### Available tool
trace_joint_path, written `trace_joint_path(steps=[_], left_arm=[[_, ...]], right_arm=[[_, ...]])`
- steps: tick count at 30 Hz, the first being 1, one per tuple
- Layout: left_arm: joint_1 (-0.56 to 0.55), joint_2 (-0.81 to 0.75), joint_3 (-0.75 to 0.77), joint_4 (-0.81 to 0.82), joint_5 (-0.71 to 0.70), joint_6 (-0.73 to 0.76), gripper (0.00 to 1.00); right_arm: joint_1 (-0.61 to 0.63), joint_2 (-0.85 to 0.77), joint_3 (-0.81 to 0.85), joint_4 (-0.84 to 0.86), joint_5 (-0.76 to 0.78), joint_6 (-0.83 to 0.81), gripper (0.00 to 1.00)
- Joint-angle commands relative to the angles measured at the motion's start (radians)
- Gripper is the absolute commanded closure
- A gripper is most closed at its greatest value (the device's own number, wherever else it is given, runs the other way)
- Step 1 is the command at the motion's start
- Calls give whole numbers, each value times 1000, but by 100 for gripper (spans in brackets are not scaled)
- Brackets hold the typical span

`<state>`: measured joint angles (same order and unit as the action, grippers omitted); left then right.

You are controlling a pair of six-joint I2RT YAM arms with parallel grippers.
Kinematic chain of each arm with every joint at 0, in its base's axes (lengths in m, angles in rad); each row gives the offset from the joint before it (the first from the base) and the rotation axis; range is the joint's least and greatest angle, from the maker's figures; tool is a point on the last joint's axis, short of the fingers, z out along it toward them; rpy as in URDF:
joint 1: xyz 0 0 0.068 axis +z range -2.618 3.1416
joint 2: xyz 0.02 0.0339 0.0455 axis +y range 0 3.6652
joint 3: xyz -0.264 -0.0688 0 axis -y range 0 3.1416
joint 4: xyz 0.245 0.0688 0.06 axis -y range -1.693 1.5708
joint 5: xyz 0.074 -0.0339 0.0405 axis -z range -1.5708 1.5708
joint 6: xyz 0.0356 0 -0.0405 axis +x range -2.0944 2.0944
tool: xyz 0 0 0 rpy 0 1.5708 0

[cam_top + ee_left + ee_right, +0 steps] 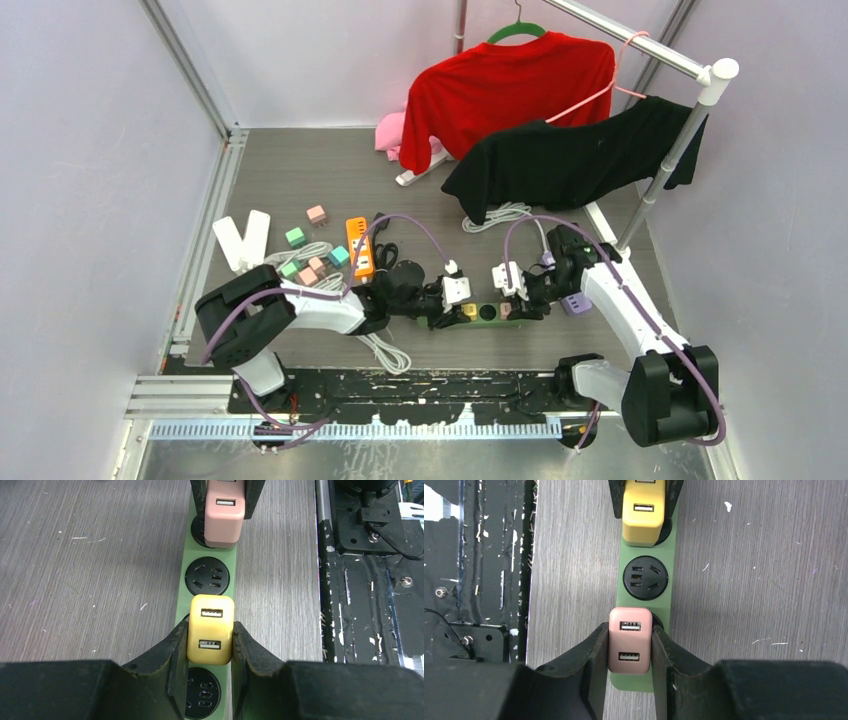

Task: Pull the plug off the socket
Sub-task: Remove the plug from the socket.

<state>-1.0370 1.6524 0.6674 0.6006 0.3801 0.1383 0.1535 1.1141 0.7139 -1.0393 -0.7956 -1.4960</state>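
Left hand (210,637) clamps the yellow plug (210,627); right hand (629,647) clamps the pink plug (629,637), hiding their sockets.

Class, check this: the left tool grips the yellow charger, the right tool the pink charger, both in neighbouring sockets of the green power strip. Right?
Not neighbouring: the left wrist view shows an empty socket between them. The left tool does grip the yellow charger, the right tool the pink charger, both in the green power strip.
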Motion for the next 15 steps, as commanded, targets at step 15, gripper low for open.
trace_joint_path(steps=[15], left_arm=[[5, 0, -22, -145, -52, 1, 100]], right_arm=[[-18, -34, 49, 8, -16, 95, 99]])
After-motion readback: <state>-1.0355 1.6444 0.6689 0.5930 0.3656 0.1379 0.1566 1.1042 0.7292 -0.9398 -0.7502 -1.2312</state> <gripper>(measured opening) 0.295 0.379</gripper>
